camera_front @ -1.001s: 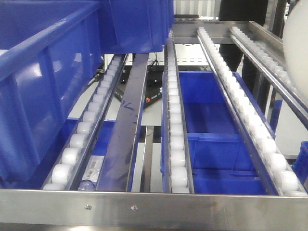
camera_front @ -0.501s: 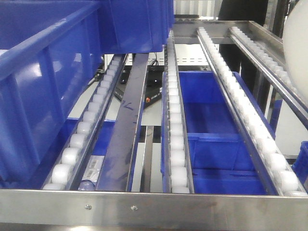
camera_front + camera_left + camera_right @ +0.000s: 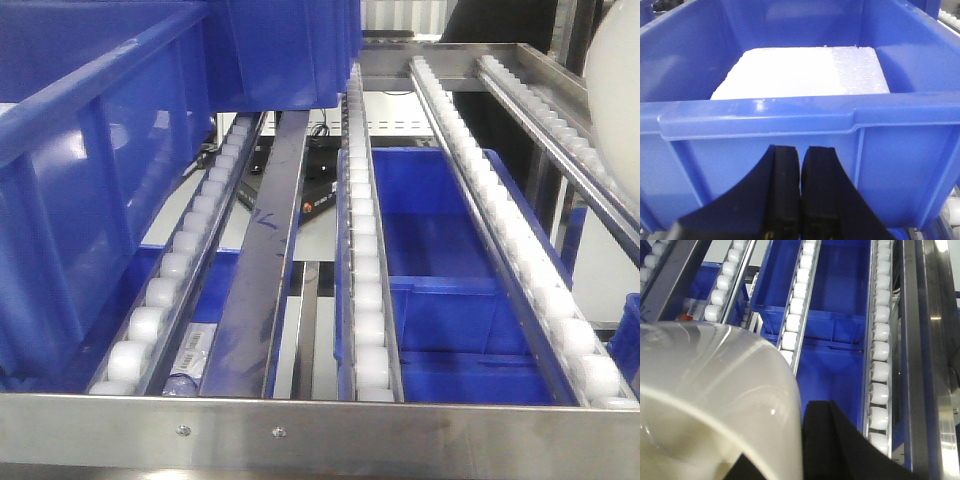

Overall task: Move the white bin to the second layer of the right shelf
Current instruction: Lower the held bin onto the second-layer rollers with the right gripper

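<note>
Not placed yet: the white bin (image 3: 715, 400) hangs over the right side of the roller shelf (image 3: 470, 170), apparently gripped by the right gripper (image 3: 840, 445). Left gripper (image 3: 800, 192) is closed, empty.

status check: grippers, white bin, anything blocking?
Left gripper shut, empty, facing blue plastic crate. Glossy cream-white plastic bin over steel roller rack; right grip unclear. No blockage seen.

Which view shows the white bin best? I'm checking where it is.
The right wrist view: the white bin fills its lower left, above the roller rack. The front view catches only a sliver at the right edge; the left wrist view shows none.
</note>
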